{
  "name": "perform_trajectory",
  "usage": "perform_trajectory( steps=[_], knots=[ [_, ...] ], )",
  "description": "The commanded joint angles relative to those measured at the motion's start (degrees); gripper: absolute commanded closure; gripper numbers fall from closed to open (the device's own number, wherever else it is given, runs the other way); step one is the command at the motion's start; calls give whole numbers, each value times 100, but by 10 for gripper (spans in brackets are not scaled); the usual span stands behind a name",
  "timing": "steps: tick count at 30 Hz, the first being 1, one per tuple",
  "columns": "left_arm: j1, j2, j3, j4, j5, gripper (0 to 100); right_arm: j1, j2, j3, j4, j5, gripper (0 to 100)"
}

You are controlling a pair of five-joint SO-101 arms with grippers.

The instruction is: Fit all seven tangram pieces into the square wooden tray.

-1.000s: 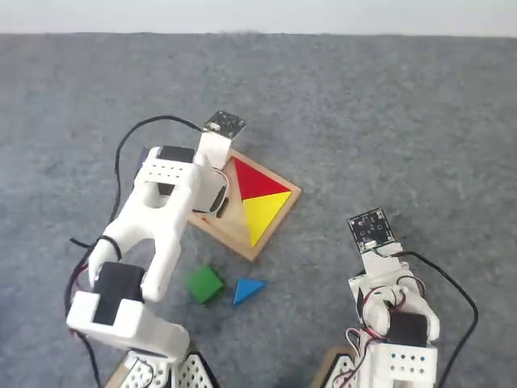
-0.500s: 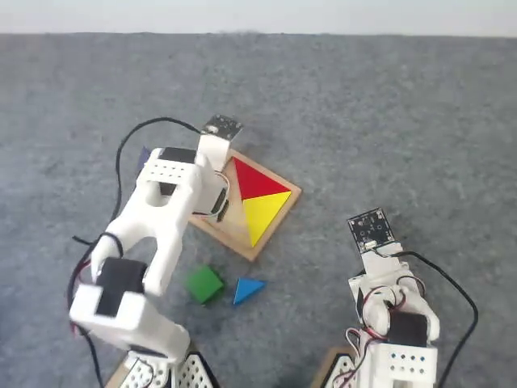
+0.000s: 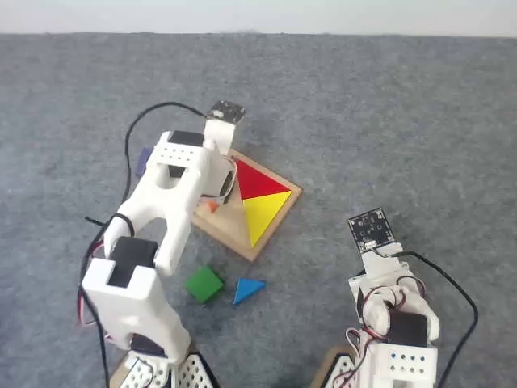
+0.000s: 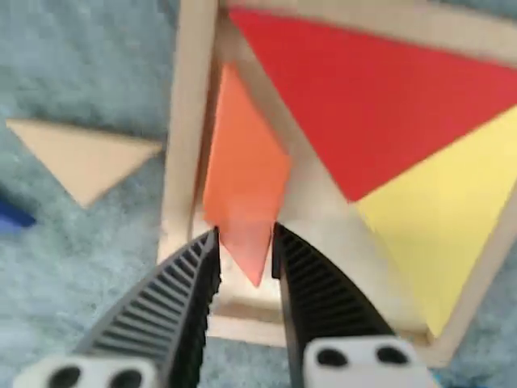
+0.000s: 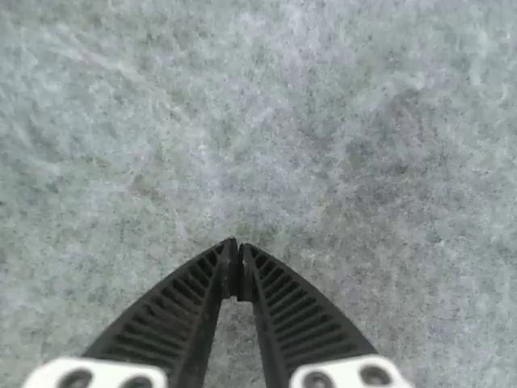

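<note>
On the grey, felt-like counter (image 3: 404, 121), a plain wooden triangle (image 4: 81, 158) lies just outside the square wooden tray (image 4: 190, 121). The left claw (image 4: 245, 238) is narrow, its ribbed black fingers (image 4: 182, 303) pinching the pointed end of the orange parallelogram (image 4: 242, 174), which lies along the tray's wall. Bare wood separates it from the glossy red triangle (image 4: 363, 105) and yellow triangle (image 4: 444, 218), which meet edge to edge. The green square (image 3: 203, 284) and blue triangle (image 3: 248, 289) sit on open counter near the tray. Well apart, the right claw (image 5: 237, 271) is pressed closed over bare felt.
</note>
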Motion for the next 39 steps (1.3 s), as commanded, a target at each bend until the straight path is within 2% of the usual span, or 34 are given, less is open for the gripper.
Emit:
perform_trajectory(
  steps=[1,6,12,17,22,31,39],
  knots=[
    [97,-35,-505,70,158,900,-22,-92,97,13,44,991],
    [193,-44,-576,97,158,903,-22,-92,97,13,44,991],
    [149,-316,-365,738,229,914,-22,-92,97,13,44,991],
    [149,-853,558,237,193,912,-22,-92,97,13,44,991],
    [149,-853,787,149,220,912,-22,-92,97,13,44,991],
    [149,79,31,0,237,912,-22,-92,97,13,44,991],
    [149,659,-1095,281,246,912,-22,-92,97,13,44,991]
  ],
)
